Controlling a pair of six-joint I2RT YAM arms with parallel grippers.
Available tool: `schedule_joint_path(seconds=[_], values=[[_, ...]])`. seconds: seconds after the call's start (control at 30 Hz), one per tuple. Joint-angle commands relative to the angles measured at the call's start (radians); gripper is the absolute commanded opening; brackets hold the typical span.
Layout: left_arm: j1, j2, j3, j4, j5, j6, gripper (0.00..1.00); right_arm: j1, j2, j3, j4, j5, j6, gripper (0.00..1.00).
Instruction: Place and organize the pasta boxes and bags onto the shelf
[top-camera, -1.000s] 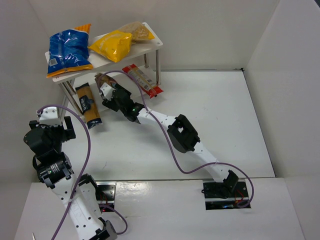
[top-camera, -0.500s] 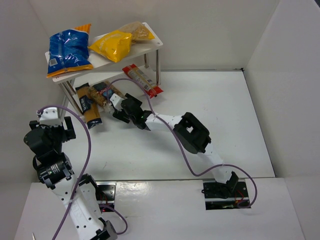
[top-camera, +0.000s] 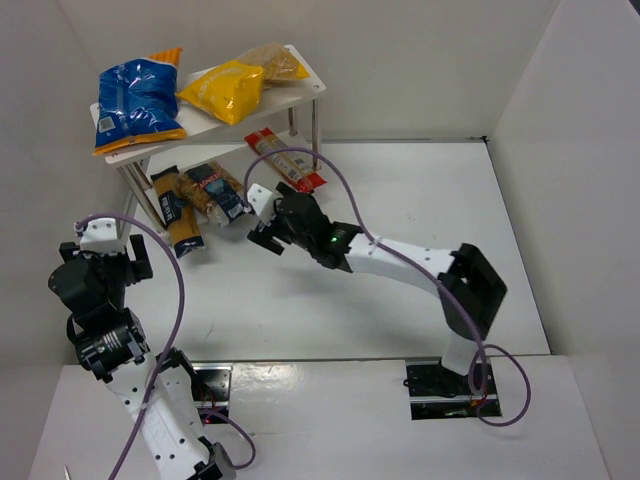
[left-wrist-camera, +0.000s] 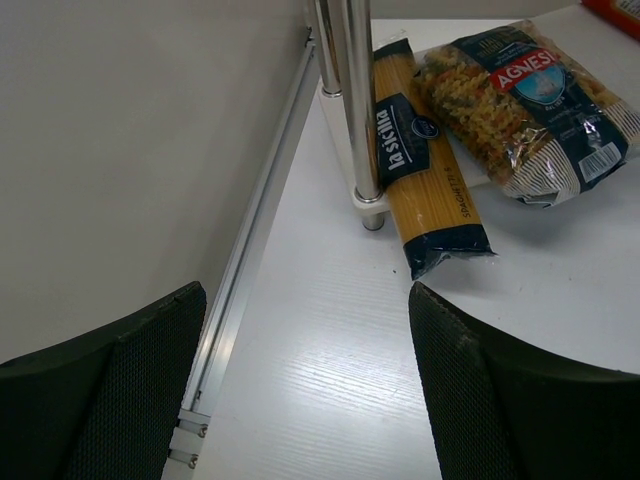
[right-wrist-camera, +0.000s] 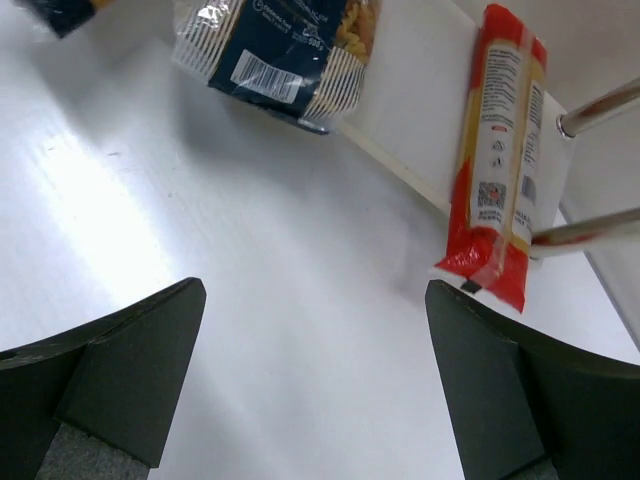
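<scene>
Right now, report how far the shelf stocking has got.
Done: blue bag, yellow bag and a tan bag lie atop the shelf; fusilli bag, spaghetti packet and red packet on its lower board. In hand: nothing; left fingers and right fingers are open, empty. Left: probably only tidying, since both long packets overhang the lower edge.

Plain white walls (top-camera: 420, 60) enclose a glossy white table (top-camera: 430, 230) under even, soft light.
</scene>
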Motion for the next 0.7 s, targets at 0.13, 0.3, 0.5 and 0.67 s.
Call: schedule_joint_path(seconds=[0.13, 0.3, 0.5, 0.67], values=[[-0.017, 0.009, -0.002, 0.005, 0.081, 0.028, 0.92, -0.191, -0.245, -0.217, -0.165, -0.133, 0.103, 0.99], [-0.063, 0.053, 0.007, -0.027, 0.146, 0.063, 0.95, -0.488, -0.245, -0.171, -0.372, -0.297, 0.203, 0.99], [-0.115, 0.123, 0.038, -0.098, 0.273, 0.164, 0.99, -0.794, -0.224, -0.054, -0.585, -0.306, 0.284, 0.99], [-0.207, 0.193, 0.047, -0.13, 0.3, 0.197, 0.99, -0.901, -0.366, -0.128, -0.622, -0.285, 0.352, 0.99]])
